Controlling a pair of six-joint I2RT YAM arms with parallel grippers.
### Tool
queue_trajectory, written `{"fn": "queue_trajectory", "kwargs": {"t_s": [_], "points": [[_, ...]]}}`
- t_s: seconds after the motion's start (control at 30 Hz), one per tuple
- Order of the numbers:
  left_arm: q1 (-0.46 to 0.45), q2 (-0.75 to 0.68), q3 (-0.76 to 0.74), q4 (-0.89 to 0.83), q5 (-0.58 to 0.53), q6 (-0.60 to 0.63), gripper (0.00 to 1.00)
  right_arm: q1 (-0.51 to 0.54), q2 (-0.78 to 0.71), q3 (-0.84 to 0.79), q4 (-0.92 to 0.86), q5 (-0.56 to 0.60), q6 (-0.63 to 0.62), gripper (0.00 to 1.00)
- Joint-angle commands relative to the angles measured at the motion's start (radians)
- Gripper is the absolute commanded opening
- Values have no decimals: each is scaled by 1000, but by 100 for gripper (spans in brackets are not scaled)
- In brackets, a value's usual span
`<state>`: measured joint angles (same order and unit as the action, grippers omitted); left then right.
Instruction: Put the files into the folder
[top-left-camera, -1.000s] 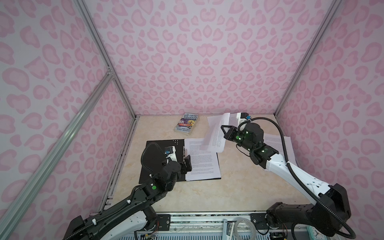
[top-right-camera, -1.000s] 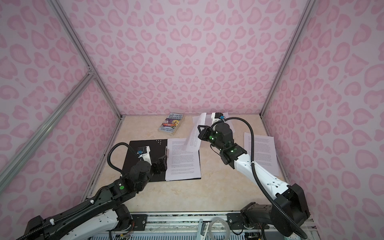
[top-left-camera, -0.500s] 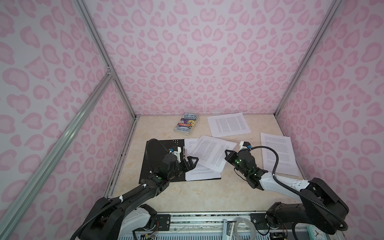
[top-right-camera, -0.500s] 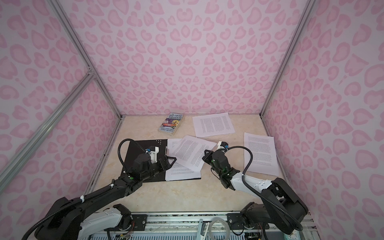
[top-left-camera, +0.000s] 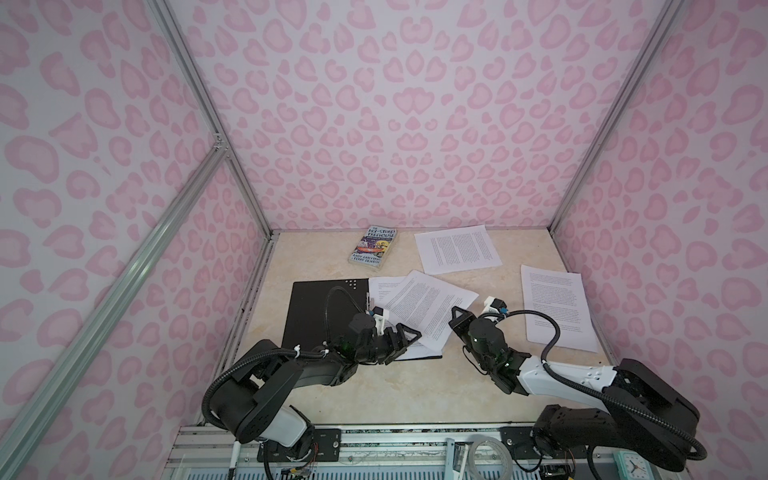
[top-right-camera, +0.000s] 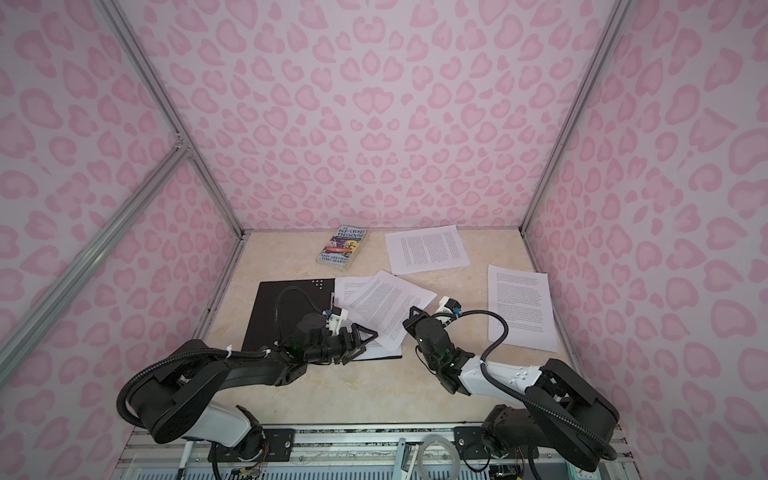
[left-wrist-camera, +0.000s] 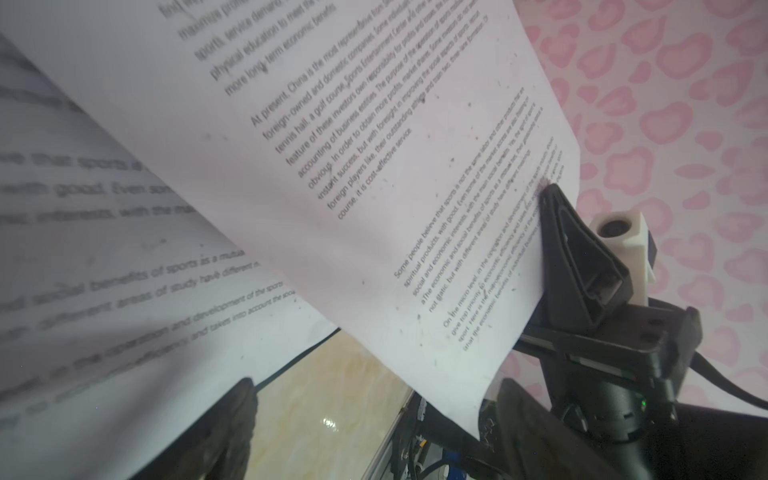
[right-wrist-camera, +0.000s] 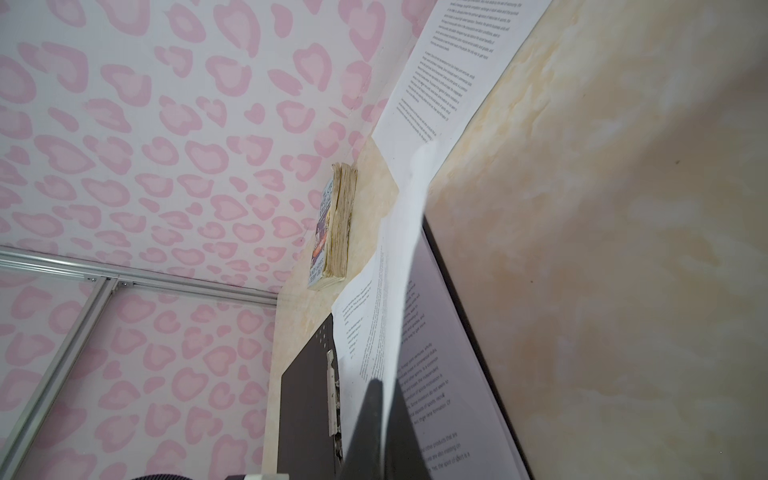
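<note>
The folder (top-left-camera: 320, 307) (top-right-camera: 286, 309) lies open, black inside, with a metal spine clip (right-wrist-camera: 331, 390). White printed files (top-left-camera: 380, 291) rest on its right half. My right gripper (top-left-camera: 457, 313) (right-wrist-camera: 384, 415) is shut on the edge of one more sheet (top-left-camera: 424, 307) (left-wrist-camera: 374, 145), which slants over those files. My left gripper (top-left-camera: 409, 334) (left-wrist-camera: 374, 432) is open at the folder's near right corner, and the held sheet's lower corner hangs between its fingers (left-wrist-camera: 536, 436). Two other sheets lie loose, one at the back (top-left-camera: 457, 249) and one on the right (top-left-camera: 557, 307).
A colourful paperback book (top-left-camera: 374, 245) (right-wrist-camera: 336, 232) lies at the back, behind the folder. Pink patterned walls close in the beige table (top-left-camera: 374, 395) on three sides. A metal rail with cables runs along the front edge.
My right gripper has brought its sheet down from high at the back to the folder's right half. My left gripper has moved right to the sheet's lower corner.
</note>
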<state>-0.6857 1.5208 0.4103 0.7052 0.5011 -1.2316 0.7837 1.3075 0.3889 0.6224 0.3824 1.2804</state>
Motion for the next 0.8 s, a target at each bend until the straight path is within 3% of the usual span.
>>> {"fn": "queue_trajectory", "kwargs": {"t_s": [0.0,0.3,0.53,0.63,0.67,0.7,0.77], "points": [[-9,39,10,126,25,-58,87,14,20,-7,41,24,56,0],[-17,108,-3,218,28,-121,74,36,36,-25,84,29,99,0],[-15,131,-4,275,40,-143,38,61,27,-43,90,40,112,0],[-9,131,-4,274,42,-139,17,66,24,-48,100,24,80,0],[-5,127,-4,273,44,-136,12,66,20,-49,94,18,62,2],[1,120,-4,266,45,-127,6,64,11,-52,88,7,35,9],[19,99,-1,242,56,-102,4,46,-16,-63,84,-38,-62,28]]}}
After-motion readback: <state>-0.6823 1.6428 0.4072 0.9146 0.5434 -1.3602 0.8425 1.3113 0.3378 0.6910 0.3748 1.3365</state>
